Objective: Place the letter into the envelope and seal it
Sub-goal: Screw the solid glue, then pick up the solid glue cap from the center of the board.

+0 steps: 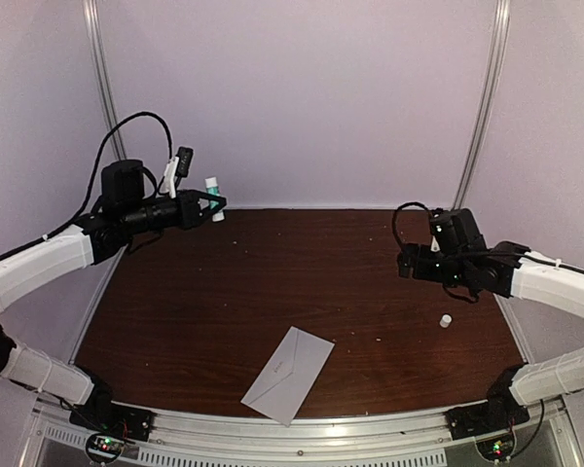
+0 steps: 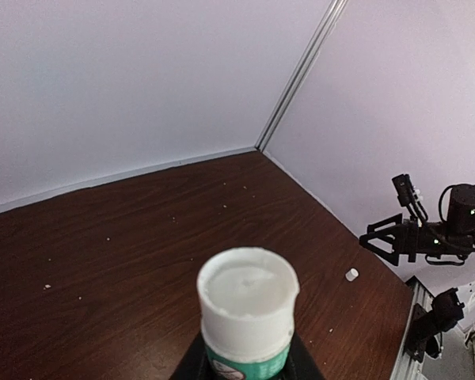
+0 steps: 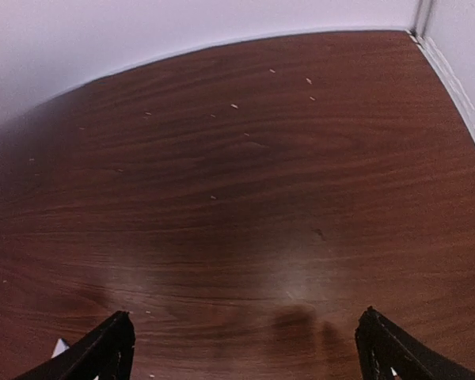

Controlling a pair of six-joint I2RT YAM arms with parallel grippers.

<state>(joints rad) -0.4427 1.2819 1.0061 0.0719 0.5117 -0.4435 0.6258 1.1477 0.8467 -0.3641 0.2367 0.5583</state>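
Your table (image 1: 224, 292) shows dark wood grain with a soft sheen, speckled with pale crumbs. The envelope (image 1: 288, 375) reads as smooth, matt paper. The glue stick (image 2: 248, 313) is white plastic with a printed teal label. The front rail (image 1: 302, 433) is ribbed bare metal, probably aluminium.

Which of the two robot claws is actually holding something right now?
The left gripper, raised at the far left: it is shut on a white glue stick with a teal label. The right gripper hangs wide open and empty.
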